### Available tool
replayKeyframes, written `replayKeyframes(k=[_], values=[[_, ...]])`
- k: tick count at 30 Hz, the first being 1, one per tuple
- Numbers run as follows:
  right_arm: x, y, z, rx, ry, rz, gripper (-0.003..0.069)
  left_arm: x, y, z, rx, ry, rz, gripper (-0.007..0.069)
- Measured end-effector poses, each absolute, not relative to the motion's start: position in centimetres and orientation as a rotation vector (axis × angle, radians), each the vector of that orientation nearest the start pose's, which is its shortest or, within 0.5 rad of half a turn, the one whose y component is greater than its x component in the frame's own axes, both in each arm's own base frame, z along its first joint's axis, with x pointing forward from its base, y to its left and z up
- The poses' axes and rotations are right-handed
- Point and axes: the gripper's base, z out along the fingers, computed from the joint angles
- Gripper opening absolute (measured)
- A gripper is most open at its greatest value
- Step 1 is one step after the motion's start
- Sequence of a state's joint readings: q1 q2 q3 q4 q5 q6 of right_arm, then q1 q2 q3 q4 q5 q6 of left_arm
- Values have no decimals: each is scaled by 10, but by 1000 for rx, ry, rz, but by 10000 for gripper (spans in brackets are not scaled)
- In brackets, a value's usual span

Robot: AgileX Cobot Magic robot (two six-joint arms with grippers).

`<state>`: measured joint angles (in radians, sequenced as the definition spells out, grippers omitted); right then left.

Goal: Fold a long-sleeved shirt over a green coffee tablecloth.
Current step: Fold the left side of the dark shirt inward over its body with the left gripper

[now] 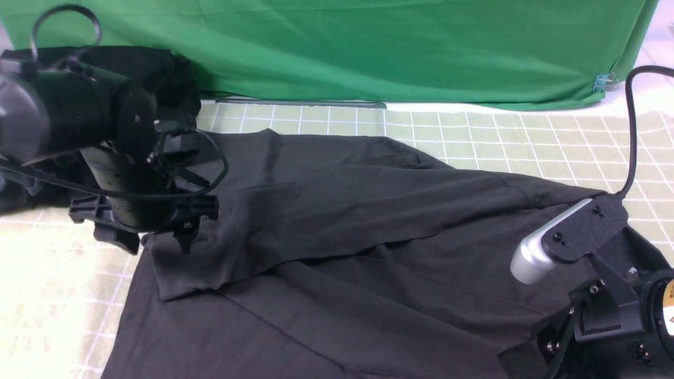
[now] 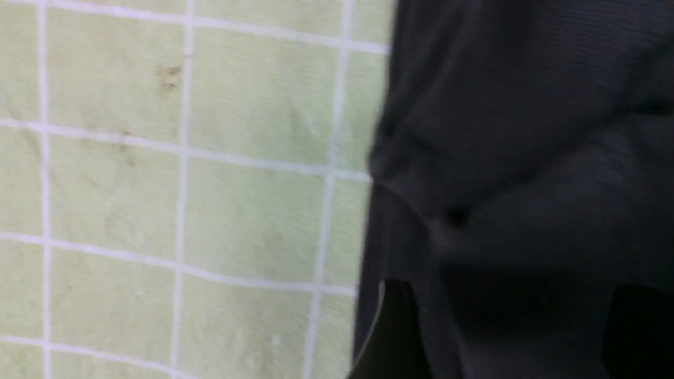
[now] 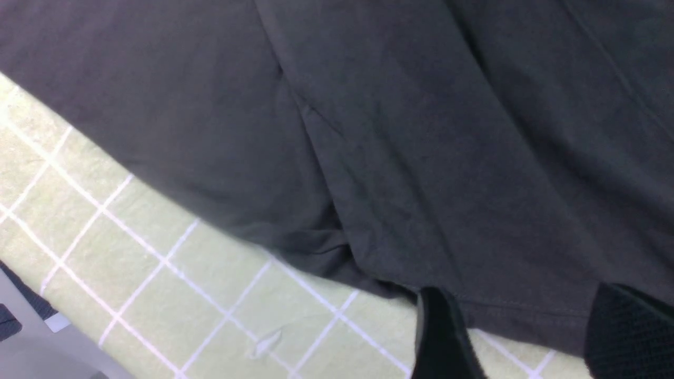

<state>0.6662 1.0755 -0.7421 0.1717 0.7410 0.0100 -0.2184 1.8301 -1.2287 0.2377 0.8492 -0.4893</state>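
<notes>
Closest to the lens, at the bottom edge of the right wrist frame: right pincer (image 3: pixel 526 342), black fingers (image 3: pixel 442 337) set apart, poised at the hem of the long-sleeved shirt (image 3: pixel 421 131). Just beside that hem, the green coffee tablecloth (image 3: pixel 184 284) with its white grid.

In the front frame, filling centre and bottom: same shirt (image 1: pixel 342 210), dark charcoal, spread across the bench. One broad layer folded diagonally over the rest, from left of centre toward the right; no print or label showing.

Left of centre: left pincer (image 1: pixel 158 242), pointing down at the corner of that folded layer, fingers apart. In the left wrist frame, blurred, dark cloth between the two fingers (image 2: pixel 392 326).

Pale tablecloth visible beyond the shirt and along the left edge. Across the top, a plain deep green sheet (image 1: pixel 368 47). Upper left, behind the left arm, a blacker bundle of garments (image 1: pixel 168 73).
</notes>
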Motion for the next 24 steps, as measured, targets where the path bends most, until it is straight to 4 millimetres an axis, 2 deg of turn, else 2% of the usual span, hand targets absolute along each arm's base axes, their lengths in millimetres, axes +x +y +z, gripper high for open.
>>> replayKeyframes(k=[4, 8, 10, 11, 14, 16, 18, 24], values=[[150, 131, 275, -725, 2503, 449, 360, 357, -61, 183, -247, 2882, 188, 484], [150, 131, 275, -724, 2504, 449, 360, 359, -62, 178, -258, 2881, 176, 436], [150, 131, 275, -724, 2504, 449, 360, 359, -63, 173, -264, 2893, 172, 337], [150, 131, 275, -722, 2504, 450, 360, 359, -63, 173, -264, 2893, 171, 317], [150, 131, 275, -721, 2505, 450, 360, 359, -64, 171, -248, 2908, 154, 115], [150, 131, 275, -721, 2505, 450, 360, 358, -65, 173, -200, 2922, 154, 50], [150, 131, 275, -721, 2505, 450, 360, 356, -65, 175, -193, 2937, 153, 40], [150, 131, 275, -717, 2508, 451, 360, 340, -61, 199, -207, 2984, 187, 39]])
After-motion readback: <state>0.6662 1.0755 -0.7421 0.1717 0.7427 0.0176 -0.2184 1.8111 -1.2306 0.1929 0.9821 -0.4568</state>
